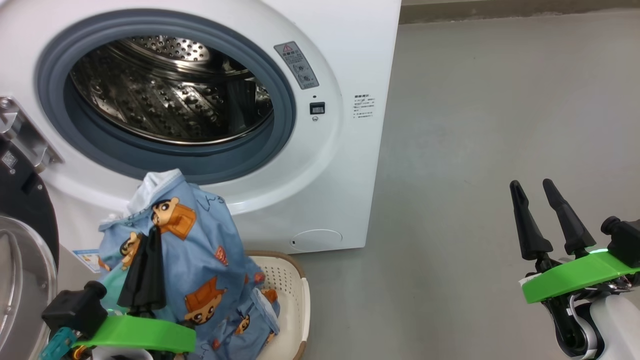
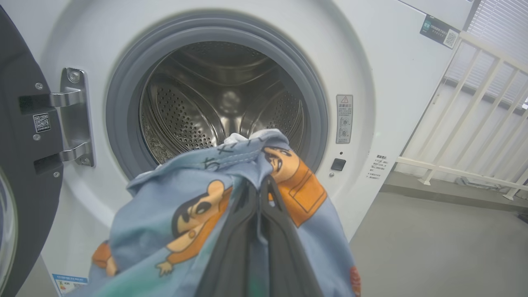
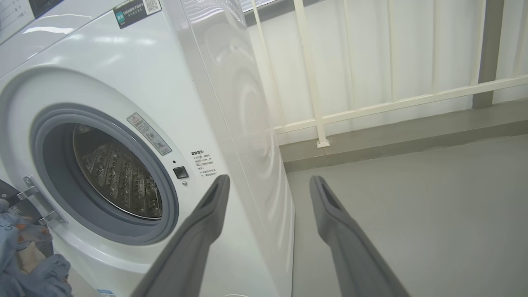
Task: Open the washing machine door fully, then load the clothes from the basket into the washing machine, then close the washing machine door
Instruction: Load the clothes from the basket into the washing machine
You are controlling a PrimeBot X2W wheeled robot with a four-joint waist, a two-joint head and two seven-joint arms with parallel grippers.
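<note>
The left gripper (image 1: 150, 237) clamps shut on the clothes (image 1: 205, 250), raised over the basket (image 1: 301, 300), top edge just below the washing machine (image 1: 345, 170) opening rim. The washing machine door (image 1: 22, 210) stands open at left. The right gripper (image 1: 531, 186) is spread wide, empty, over bare floor (image 1: 465, 150), well apart from the machine's right edge

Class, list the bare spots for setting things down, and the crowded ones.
Free: grey floor between washing machine and right claw; the steel drum inside its gasket. Crowded: the basket, heaped with clothes the left claw pinches.
</note>
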